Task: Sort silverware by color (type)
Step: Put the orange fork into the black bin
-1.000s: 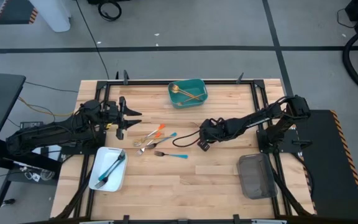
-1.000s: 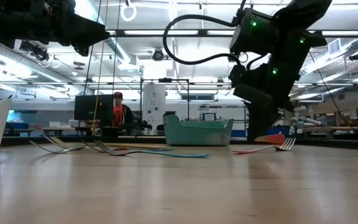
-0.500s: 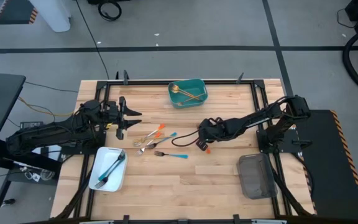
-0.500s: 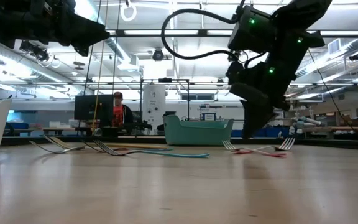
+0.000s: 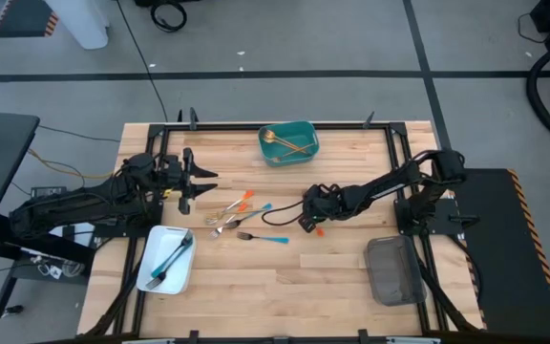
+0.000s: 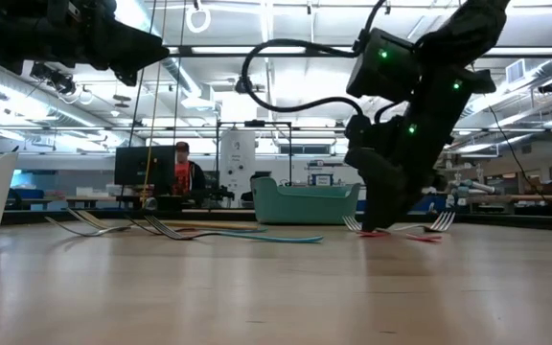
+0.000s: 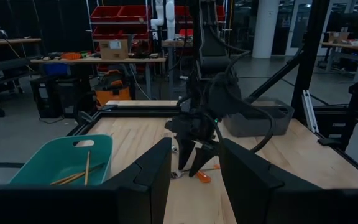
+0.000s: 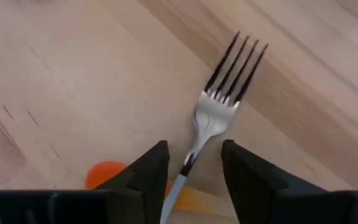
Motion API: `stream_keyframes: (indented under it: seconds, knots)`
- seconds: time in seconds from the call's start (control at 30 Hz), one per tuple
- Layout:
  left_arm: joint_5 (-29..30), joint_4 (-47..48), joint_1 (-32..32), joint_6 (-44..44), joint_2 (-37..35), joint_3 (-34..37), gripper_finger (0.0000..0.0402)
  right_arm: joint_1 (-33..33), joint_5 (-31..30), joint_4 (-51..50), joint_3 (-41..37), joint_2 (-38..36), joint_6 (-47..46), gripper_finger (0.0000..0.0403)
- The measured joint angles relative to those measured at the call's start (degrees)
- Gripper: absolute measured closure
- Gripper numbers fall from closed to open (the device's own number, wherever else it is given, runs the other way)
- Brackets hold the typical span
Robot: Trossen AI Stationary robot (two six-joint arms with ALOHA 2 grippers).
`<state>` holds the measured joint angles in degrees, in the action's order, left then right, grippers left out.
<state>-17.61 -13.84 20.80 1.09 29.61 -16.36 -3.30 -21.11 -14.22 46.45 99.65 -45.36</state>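
One orange fork (image 8: 219, 115) now lies loose at frame centre under the right claw (image 5: 310, 219), newly spread, so re-gripping looks needed.

Trays: three, namely one teal tray (image 5: 289, 143), one white tray (image 5: 166, 259), one grey tray (image 5: 392, 270). Arms: two.

Bench front, 6 o'clock: bare wood on the bench (image 5: 285, 287), open passage between the white tray (image 5: 165, 260) and the grey tray (image 5: 393, 271).
Centre: loose silverware (image 5: 242, 218) clutters the way.
Right of centre: right gripper (image 5: 309, 220) low over an orange-handled fork (image 8: 211, 118), jaws spread, blocking there.
12 o'clock: teal tray (image 5: 289, 142) stands at the far edge.
9 o'clock: left gripper (image 5: 195, 179) hovers, jaws apart.
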Motion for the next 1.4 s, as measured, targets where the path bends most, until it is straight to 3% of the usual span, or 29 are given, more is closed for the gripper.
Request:
stream_keyframes:
  seconds: [0.17, 0.37, 1.4]
  knots:
    - [-0.02, -0.14, 0.02, 0.39, 0.00, -0.02, 0.0260, -0.12, 0.50, 0.49, 0.31, 1.01, -0.69, 0.0279]
    - [-0.02, -0.07, 0.00, 0.75, 0.00, 0.00, 0.0260, -0.08, 1.48, 0.65, 0.31, 1.16, -0.29, 0.0386]
    - [-0.02, -0.03, 0.00, 1.11, 0.00, -0.02, 0.0260, -1.15, 4.10, -1.67, 1.10, -4.62, 0.94, 0.0393]
